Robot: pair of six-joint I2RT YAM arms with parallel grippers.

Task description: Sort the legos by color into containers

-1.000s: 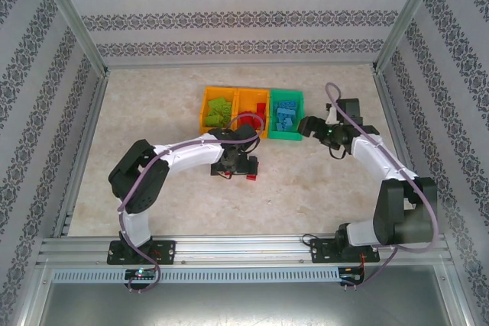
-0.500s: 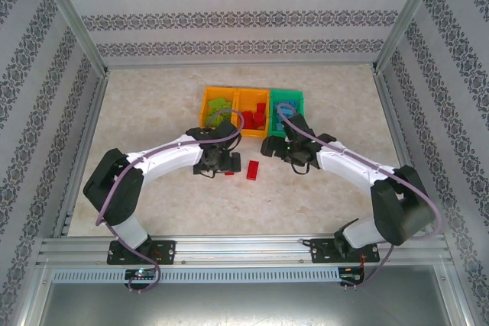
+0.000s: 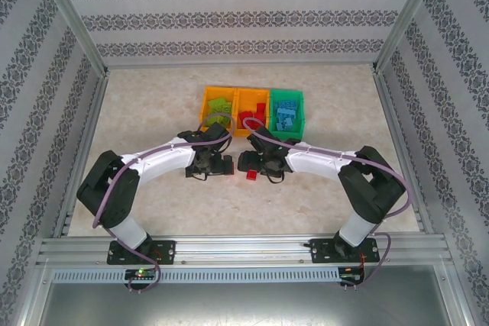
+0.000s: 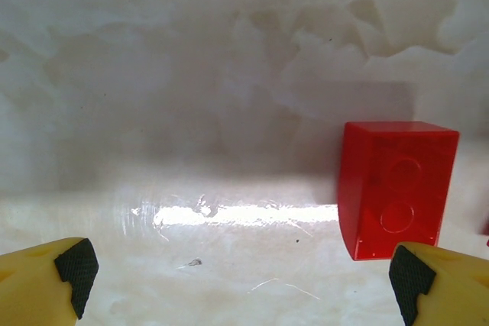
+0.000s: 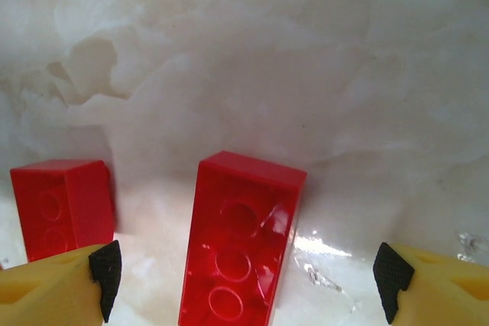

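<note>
From above, the containers stand joined in a row at the far middle of the table (image 3: 137,112); the left orange bin (image 3: 204,112) holds lime green legos (image 3: 219,108), the middle orange bin (image 3: 252,91) holds red legos (image 3: 252,117), and the green bin (image 3: 301,116) holds blue legos (image 3: 286,117). Both arms reach inward to the bare table just in front of the bins; the left gripper (image 3: 208,166) and the right gripper (image 3: 256,163) hang low and near each other, with a loose red lego (image 3: 250,176) on the table just at the near side of the right one. From this height I cannot tell how the fingers stand.

At the left wrist, the left gripper (image 4: 243,276) has its fingers (image 4: 76,265) wide apart with nothing but table between them; a short red brick (image 4: 397,188) lies just beyond the pad at the picture's right, two round marks facing the camera.

At the right wrist, the right gripper (image 5: 248,276) is also spread wide; a long red brick (image 5: 241,250) lies in the gap between the pads (image 5: 105,269), touching neither. A short red brick (image 5: 61,208) sits apart from it, beyond the pad at the picture's left.
</note>
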